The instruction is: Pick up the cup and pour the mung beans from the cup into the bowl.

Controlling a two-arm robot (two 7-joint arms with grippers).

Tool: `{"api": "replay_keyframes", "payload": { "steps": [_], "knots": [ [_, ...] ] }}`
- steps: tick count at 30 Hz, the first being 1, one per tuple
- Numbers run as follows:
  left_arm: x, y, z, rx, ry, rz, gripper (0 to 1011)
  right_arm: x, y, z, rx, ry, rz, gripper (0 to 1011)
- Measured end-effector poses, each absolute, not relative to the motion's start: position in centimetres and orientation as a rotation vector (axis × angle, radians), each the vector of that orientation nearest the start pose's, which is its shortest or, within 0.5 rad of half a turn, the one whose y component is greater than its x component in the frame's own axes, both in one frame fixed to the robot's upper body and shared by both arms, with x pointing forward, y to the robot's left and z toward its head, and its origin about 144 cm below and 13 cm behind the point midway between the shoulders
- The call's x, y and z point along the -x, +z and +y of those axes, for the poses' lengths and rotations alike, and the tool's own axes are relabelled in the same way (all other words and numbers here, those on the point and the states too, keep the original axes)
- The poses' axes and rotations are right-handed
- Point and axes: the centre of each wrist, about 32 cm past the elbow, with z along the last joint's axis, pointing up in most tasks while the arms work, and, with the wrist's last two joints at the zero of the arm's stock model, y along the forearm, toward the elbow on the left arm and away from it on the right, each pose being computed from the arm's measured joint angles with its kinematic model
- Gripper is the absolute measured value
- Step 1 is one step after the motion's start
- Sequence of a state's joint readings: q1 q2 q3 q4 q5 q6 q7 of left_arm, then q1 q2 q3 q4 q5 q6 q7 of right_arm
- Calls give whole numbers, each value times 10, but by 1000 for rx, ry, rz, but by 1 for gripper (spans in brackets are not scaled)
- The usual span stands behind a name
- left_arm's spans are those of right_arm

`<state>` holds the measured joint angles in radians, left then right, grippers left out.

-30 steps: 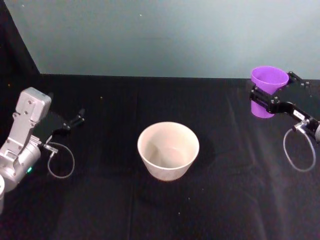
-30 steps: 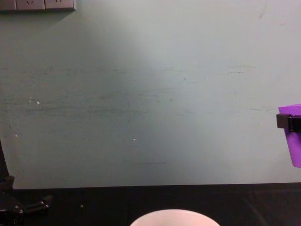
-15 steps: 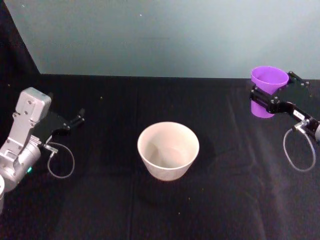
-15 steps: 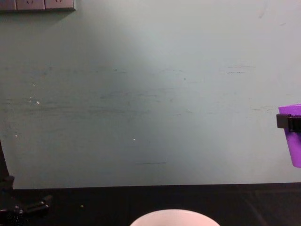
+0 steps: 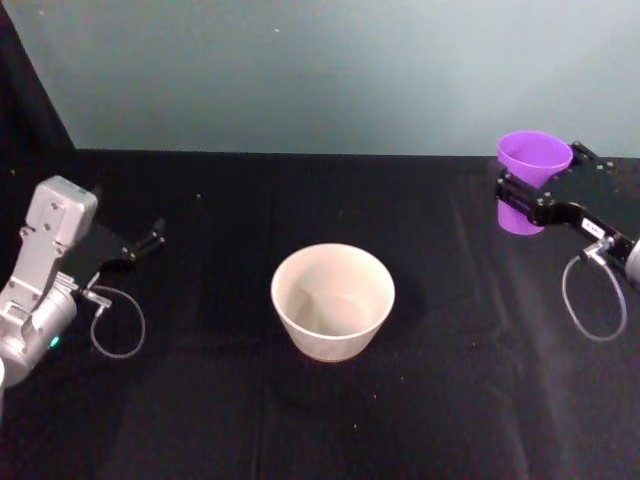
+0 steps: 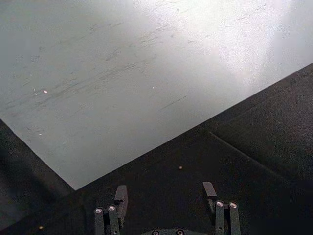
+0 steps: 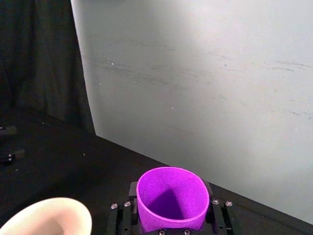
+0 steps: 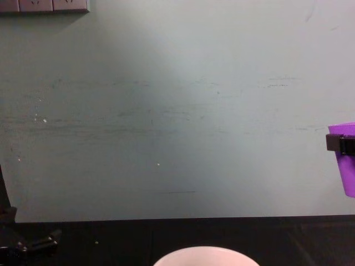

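The purple cup (image 5: 533, 165) hangs upright above the black table at the far right, with my right gripper (image 5: 540, 190) shut around its wall. The right wrist view looks into the cup (image 7: 172, 198); what I see of its inside is purple, and the mung beans are out of view. In the chest view the cup (image 8: 346, 166) is clear of the table. The pale bowl (image 5: 332, 335) stands at the table's middle, well to the left of the cup, and its rim (image 7: 73, 208) also shows in the right wrist view. My left gripper (image 5: 150, 240) rests open at the far left, its fingers (image 6: 120, 198) spread.
A black cloth covers the table (image 5: 200, 420), with a pale green wall (image 5: 320, 70) behind it. Loose cable loops (image 5: 120, 325) hang by the left arm and the right arm (image 5: 590, 300). Open cloth lies between the bowl and each gripper.
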<state>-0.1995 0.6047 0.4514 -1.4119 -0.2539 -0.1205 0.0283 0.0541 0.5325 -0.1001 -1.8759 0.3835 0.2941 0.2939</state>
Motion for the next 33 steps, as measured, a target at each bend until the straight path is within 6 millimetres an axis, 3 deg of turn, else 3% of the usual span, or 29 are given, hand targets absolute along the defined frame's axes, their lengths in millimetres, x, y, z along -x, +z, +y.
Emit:
{"api": "replay_keyframes", "payload": {
  "steps": [33],
  "knots": [
    [-489,1140,310,-304,1248,-285,1000,-456,1265,-304,148,-1076,-98,742]
  ]
}}
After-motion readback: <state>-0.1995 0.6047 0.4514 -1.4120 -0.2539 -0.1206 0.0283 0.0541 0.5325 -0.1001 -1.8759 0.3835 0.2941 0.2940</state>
